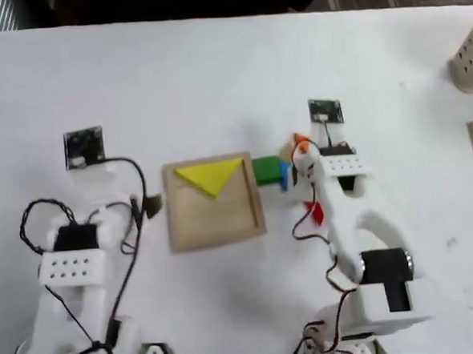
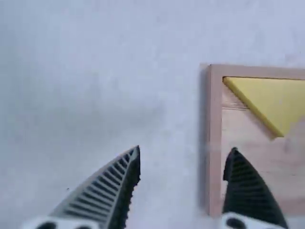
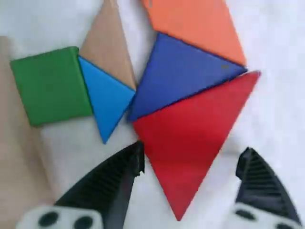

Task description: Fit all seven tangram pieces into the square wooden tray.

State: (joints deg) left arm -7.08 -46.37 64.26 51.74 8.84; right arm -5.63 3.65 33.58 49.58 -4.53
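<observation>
The square wooden tray (image 1: 215,226) lies near the middle of the white worktop (image 1: 214,66). One piece is in it: the yellow triangle (image 1: 211,176), whose long edge lies along the tray's 12 o'clock wall and whose tip points to 6 o'clock.

The other six pieces are clustered on the worktop at the tray's 3 o'clock side. The green square (image 3: 50,86) is just beside the tray's rim. The light blue triangle (image 3: 107,98) touches the green square, and the tan triangle (image 3: 109,47) touches both. Next come the dark blue piece (image 3: 181,76) and the orange piece (image 3: 195,28) beyond it. The red triangle (image 3: 190,143) lies edge to edge with the dark blue piece.

The right gripper (image 3: 186,186) is over this cluster with its fingers spread wide and nothing held. One corner of the red triangle lies between them.

The left gripper (image 2: 181,188) is at the tray's 9 o'clock side, also spread apart and holding nothing. It straddles that wall, with one finger over the worktop and the other over the tray's bare floor.
</observation>
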